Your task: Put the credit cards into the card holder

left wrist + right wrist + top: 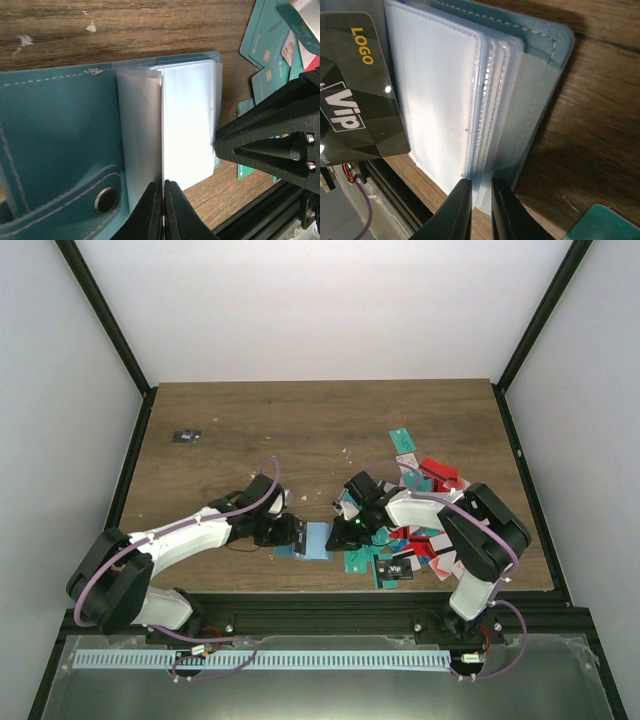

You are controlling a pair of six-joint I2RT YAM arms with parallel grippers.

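Observation:
The card holder (pixel 316 540) lies open near the table's front edge, blue-grey with clear ribbed pockets. My left gripper (pixel 292 533) is at its left side. In the left wrist view the gripper (pixel 163 197) is shut on a black VIP card, seen edge-on, with the cover and its snap (pixel 60 150) to the left. My right gripper (pixel 350 530) is at the holder's right side. In the right wrist view the gripper (pixel 476 200) is closing on the stack of pocket edges (pixel 490 100). The credit cards (pixel 425 530) lie in a heap to the right, mostly teal and red.
A black VIP card (pixel 355 100) is held over the holder by my left gripper, also seen in the top view (pixel 397 569). A tiny black object with white marks (pixel 186 436) sits far left at the back. The black frame rail (pixel 330 598) runs just below the holder.

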